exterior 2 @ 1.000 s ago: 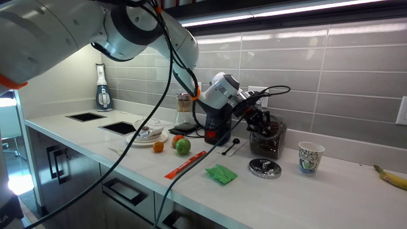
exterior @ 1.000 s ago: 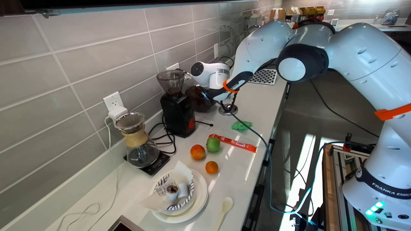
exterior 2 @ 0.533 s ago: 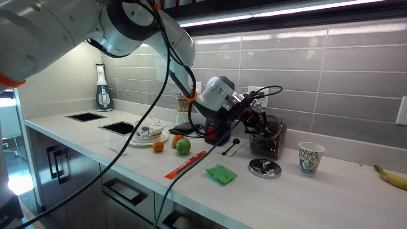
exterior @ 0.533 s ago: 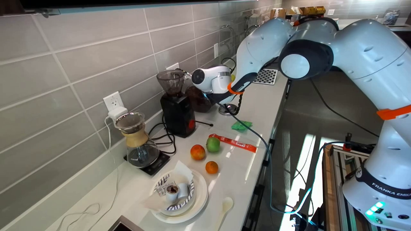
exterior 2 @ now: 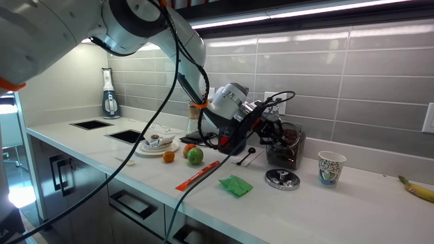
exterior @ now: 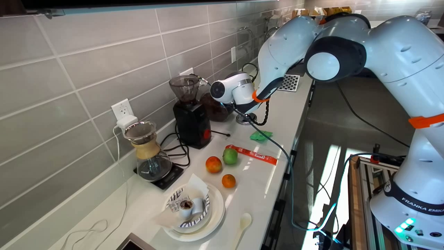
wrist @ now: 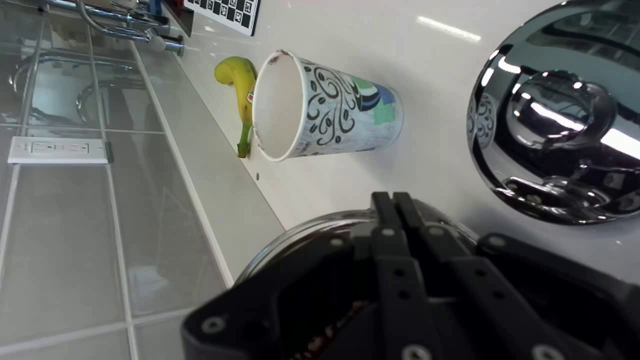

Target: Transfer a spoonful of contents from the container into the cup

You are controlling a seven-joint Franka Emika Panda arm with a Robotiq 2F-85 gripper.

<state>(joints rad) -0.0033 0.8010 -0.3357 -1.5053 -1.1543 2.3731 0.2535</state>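
Note:
The container appears to be a clear glass jar (exterior 2: 288, 158) of dark, bean-like contents (wrist: 320, 340), its round mouth tipped sideways. My gripper (wrist: 395, 200) is shut, its two fingertips nearly meeting, with nothing visible between them. It hangs over the jar's rim (wrist: 295, 237) in the wrist view; whether it touches the glass I cannot tell. Beside the jar stands the cup, a white paper one (exterior 2: 330, 169) with a swirl pattern; its open mouth (wrist: 280, 105) looks empty. A black scoop (exterior 2: 246, 156) lies on a napkin, left of the jar in that exterior view.
A chrome lid (exterior 2: 282, 179) lies before the jar. Close by are a black grinder (exterior: 191, 123), a green wrapper (exterior 2: 236, 185), a red packet (exterior 2: 197, 175), fruit such as a green apple (exterior 2: 195, 156), and a banana (exterior 2: 420, 191). A cable (exterior: 269, 139) trails from the arm.
My wrist has sunk a little and the gripper has tilted at the jar's mouth, in an exterior view. Jar, cup, lid and scoop have stayed put; the gripper is still shut.

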